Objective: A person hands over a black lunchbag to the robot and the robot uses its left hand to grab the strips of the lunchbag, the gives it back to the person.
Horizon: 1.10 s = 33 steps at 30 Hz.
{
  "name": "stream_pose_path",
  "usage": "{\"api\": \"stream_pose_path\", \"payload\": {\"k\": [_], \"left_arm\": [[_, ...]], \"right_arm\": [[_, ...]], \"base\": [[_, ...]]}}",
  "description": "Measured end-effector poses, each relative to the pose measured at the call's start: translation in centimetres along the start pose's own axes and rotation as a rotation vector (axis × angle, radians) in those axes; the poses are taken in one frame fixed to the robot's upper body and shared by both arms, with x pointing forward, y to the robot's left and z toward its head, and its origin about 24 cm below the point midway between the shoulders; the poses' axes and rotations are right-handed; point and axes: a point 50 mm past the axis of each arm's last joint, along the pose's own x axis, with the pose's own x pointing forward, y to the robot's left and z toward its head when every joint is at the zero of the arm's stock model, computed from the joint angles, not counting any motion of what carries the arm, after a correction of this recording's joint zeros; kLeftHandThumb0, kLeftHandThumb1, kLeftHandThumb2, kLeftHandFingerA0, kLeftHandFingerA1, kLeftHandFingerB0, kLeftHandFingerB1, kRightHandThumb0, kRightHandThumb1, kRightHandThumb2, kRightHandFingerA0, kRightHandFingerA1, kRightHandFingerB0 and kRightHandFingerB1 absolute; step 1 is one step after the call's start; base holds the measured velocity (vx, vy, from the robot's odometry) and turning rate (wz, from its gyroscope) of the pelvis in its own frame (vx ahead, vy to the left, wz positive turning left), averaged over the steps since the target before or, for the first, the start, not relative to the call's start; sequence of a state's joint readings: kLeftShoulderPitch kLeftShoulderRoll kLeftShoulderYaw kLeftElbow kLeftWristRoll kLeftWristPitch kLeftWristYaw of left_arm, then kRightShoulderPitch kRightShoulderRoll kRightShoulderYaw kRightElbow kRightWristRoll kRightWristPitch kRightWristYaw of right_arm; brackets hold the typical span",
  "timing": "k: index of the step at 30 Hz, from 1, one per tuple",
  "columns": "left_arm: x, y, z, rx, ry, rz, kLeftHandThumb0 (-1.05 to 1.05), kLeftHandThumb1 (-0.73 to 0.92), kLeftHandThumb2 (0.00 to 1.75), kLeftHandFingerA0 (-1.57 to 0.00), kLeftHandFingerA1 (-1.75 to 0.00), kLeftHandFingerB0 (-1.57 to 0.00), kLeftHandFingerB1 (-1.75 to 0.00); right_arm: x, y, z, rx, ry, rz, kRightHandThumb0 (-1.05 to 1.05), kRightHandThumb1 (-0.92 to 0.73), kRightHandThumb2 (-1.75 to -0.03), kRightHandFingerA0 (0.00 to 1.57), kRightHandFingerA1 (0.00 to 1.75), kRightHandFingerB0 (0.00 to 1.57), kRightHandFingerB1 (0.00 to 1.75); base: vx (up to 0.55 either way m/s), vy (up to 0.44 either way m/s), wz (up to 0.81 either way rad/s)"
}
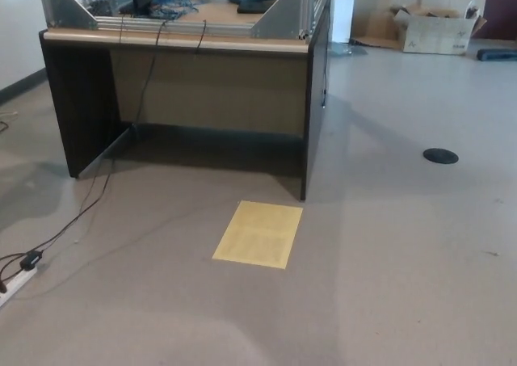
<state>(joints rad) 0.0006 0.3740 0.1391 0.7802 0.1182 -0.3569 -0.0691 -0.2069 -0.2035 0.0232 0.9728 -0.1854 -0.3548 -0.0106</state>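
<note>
Neither robot hand shows in the head view, so their state cannot be told, and the black lunchbag is nowhere in the picture either, so nothing can be said of its look. The camera looks down on a grey floor (pixel 404 261) with a yellow sheet (pixel 258 233) lying flat just in front of a dark counter (pixel 186 91). Black cables (pixel 97 196) hang from the counter's top edge and trail left across the floor to a power strip (pixel 16 283). A round black disc (pixel 440 156) sits on the floor to the right, and a cardboard box (pixel 436 31) stands by the far wall.
</note>
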Motion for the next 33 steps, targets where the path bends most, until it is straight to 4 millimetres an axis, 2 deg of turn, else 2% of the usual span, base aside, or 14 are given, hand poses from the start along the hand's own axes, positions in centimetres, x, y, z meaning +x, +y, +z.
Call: {"api": "stream_pose_path", "payload": {"k": [7, 14, 15, 16, 22, 23, 24, 29, 30, 33], "left_arm": [[-0.2, 1.0, 0.7, 0.006, -0.092, -0.002, -0.76, 0.52, 0.88, -0.02, -0.39, -0.07, -0.32], [-0.2, 1.0, 1.1, 0.004, -0.142, -0.012, -0.75, 0.50, 0.87, -0.02, -0.39, -0.08, -0.32], [-0.1, 1.0, 1.1, 0.003, -0.147, -0.013, -0.76, 0.51, 0.79, -0.09, -0.39, -0.07, -0.29], [-0.1, 1.0, 1.2, 0.002, -0.151, -0.013, -0.73, 0.49, 0.86, -0.03, -0.40, -0.09, -0.34], [-0.1, 1.1, 1.4, -0.012, -0.173, -0.009, -0.71, 0.47, 0.85, 0.00, -0.36, -0.13, -0.32], [-0.1, 1.1, 1.4, -0.013, -0.174, -0.010, -0.73, 0.49, 0.82, -0.06, -0.37, -0.08, -0.28], [-0.1, 1.1, 1.3, -0.014, -0.175, -0.012, -0.71, 0.58, 0.60, -0.10, -0.27, -0.11, -0.23], [-0.3, 1.1, 1.2, -0.026, -0.179, -0.020, -0.70, 0.60, 0.58, -0.10, -0.28, -0.11, -0.26], [-0.3, 1.2, 1.1, -0.029, -0.178, -0.021, -0.74, 0.49, 0.81, -0.05, -0.35, -0.09, -0.29], [-0.3, 1.2, 1.0, -0.036, -0.180, -0.024, -0.74, 0.49, 0.82, -0.04, -0.35, -0.10, -0.29]], "right_arm": [[-0.3, -0.2, 0.0, 0.007, -0.065, -0.012, -0.76, -0.87, -0.66, 0.33, 0.43, 0.29, 0.37], [-0.1, -0.6, 0.6, 0.014, -0.120, -0.027, -0.76, -0.86, -0.66, 0.34, 0.44, 0.29, 0.37], [-0.1, -0.6, 0.7, 0.015, -0.126, -0.029, -0.76, -0.86, -0.66, 0.35, 0.44, 0.29, 0.37], [-0.1, -0.6, 0.7, 0.015, -0.131, -0.031, -0.76, -0.86, -0.66, 0.35, 0.44, 0.29, 0.37], [-0.2, -0.7, 0.7, 0.016, -0.141, -0.036, -0.75, -0.86, -0.66, 0.34, 0.44, 0.29, 0.37], [-0.2, -0.7, 0.7, 0.016, -0.143, -0.036, -0.74, -0.86, -0.66, 0.34, 0.44, 0.29, 0.37], [-0.2, -0.7, 0.7, 0.016, -0.145, -0.037, -0.74, -0.86, -0.66, 0.34, 0.43, 0.29, 0.37], [-0.4, -0.8, 0.5, 0.012, -0.149, -0.040, -0.74, -0.86, -0.66, 0.34, 0.43, 0.29, 0.37], [-0.4, -0.8, 0.5, 0.012, -0.149, -0.041, -0.75, -0.86, -0.66, 0.35, 0.44, 0.29, 0.37], [-0.4, -0.8, 0.5, 0.009, -0.150, -0.045, -0.74, -0.86, -0.66, 0.36, 0.44, 0.29, 0.37]], "base": [[0.00, 0.000, 0.00], [0.00, 0.000, 0.00], [0.00, 0.000, 0.00], [0.00, 0.000, 0.00], [0.00, 0.000, 0.00], [0.00, 0.000, 0.00], [0.00, 0.000, 0.00], [0.00, 0.000, 0.00], [0.00, 0.000, 0.00], [0.00, 0.000, 0.00]]}}
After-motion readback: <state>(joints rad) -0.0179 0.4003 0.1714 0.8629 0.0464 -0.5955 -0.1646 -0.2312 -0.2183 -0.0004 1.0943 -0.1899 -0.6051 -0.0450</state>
